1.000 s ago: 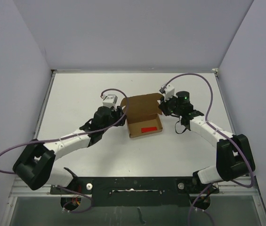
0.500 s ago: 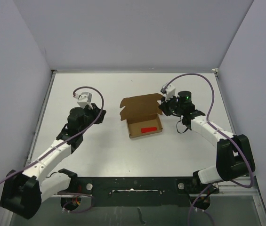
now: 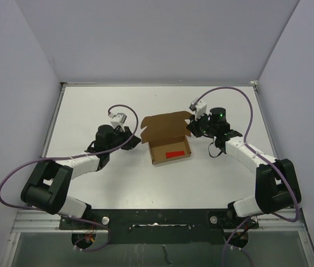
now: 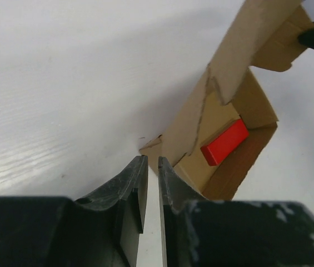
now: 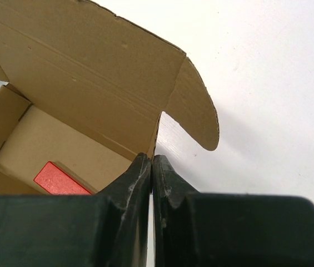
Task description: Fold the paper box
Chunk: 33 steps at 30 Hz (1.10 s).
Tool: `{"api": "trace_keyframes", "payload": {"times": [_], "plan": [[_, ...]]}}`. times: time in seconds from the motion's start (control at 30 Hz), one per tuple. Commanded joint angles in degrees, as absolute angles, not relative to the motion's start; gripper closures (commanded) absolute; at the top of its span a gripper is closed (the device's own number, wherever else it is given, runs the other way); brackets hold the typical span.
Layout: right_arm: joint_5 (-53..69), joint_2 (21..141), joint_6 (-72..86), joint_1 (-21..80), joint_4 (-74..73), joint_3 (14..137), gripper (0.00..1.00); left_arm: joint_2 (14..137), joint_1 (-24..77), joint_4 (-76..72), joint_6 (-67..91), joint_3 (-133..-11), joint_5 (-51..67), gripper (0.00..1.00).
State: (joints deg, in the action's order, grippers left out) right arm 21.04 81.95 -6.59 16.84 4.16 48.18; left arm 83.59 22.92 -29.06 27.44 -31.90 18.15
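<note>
While at paper box (image 3: 168, 139), right arm (image 3: 245, 153) outstretched.

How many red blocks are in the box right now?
1. The red block lies flat on the floor of the open paper box, toward its near wall in the top view. No second one shows; the floor is fully in view.

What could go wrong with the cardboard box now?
The right tool seems to pinch the paper box at just one back corner, so a pull could tear or skew the thin cardboard.
The left tool, its gap narrow, sits by the box's corner tab and might shove the box instead of catching it.
The red block inside could slide about if the box tips.
</note>
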Motion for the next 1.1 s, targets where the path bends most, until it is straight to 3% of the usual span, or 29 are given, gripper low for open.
{"api": "trace_keyframes", "payload": {"times": [0.0, 0.4, 0.8, 1.07], "plan": [[22.88, 80.77, -5.84, 16.56, 5.18, 48.78, 1.0, 84.66, 23.55, -39.75, 27.38, -33.64, 22.92, 0.87], [25.33, 80.66, -5.28, 16.61, 5.49, 48.52, 1.0, 87.38, 24.5, -41.63, 27.09, -35.1, 25.53, 0.83], [29.24, 81.14, -4.92, 16.52, 5.67, 48.25, 1.0, 88.86, 24.43, -47.17, 24.88, -33.36, 27.59, 0.65], [31.78, 81.28, -4.55, 16.42, 5.46, 48.43, 1.0, 91.9, 24.48, -53.52, 23.21, -32.57, 31.65, 0.63]]}}
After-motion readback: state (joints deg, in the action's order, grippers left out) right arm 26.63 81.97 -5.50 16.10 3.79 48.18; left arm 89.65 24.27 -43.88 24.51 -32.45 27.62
